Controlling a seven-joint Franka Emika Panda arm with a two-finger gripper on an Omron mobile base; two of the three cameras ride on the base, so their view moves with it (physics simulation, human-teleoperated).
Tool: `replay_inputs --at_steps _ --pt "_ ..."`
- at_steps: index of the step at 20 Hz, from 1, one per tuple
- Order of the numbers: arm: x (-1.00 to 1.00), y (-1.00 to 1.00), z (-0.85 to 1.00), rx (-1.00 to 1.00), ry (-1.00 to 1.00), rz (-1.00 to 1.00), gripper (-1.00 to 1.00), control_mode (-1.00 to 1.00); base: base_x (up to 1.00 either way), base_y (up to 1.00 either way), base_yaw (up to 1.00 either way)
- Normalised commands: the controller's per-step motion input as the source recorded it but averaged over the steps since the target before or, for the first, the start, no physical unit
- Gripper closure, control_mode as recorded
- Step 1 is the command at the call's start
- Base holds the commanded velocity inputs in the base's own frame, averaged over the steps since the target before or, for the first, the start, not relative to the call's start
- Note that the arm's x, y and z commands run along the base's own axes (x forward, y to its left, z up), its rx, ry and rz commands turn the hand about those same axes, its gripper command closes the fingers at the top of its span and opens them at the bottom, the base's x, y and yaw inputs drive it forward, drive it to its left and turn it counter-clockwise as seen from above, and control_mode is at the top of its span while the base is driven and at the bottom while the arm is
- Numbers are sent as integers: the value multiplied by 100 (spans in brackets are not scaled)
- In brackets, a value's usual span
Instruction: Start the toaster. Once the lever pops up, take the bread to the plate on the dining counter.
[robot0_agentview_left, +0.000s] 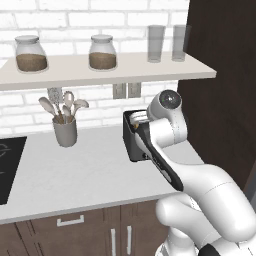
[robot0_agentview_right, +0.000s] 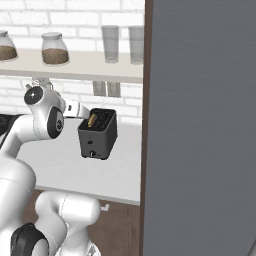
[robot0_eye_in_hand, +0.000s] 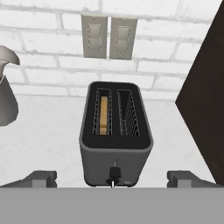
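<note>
- Dark grey, the toaster (robot0_eye_in_hand: 116, 135) stands on the pale grey worktop (robot0_agentview_left: 75, 175), close to the white brick wall, with two wall switches (robot0_eye_in_hand: 106, 36) above it.
- The bread (robot0_eye_in_hand: 103, 116) sits upright in the toaster's left slot as the hand view shows it; the other slot holds nothing.
- The lever (robot0_eye_in_hand: 114, 171) sits on the narrow front face, above a small black knob.
- The gripper (robot0_eye_in_hand: 112, 177) hovers just in front of that face, its fingers (robot0_eye_in_hand: 41, 178) spread wide apart, holding nothing.
- A grey utensil holder (robot0_agentview_left: 65, 131) with pale utensils stands well to the toaster's left.
</note>
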Motion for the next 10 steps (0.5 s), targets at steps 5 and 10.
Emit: replay_inputs --at_steps 5,10 --pt "0 0 0 0 0 0 -100 -100 0 0 0" --pt "0 0 0 0 0 0 -100 -100 0 0 0"
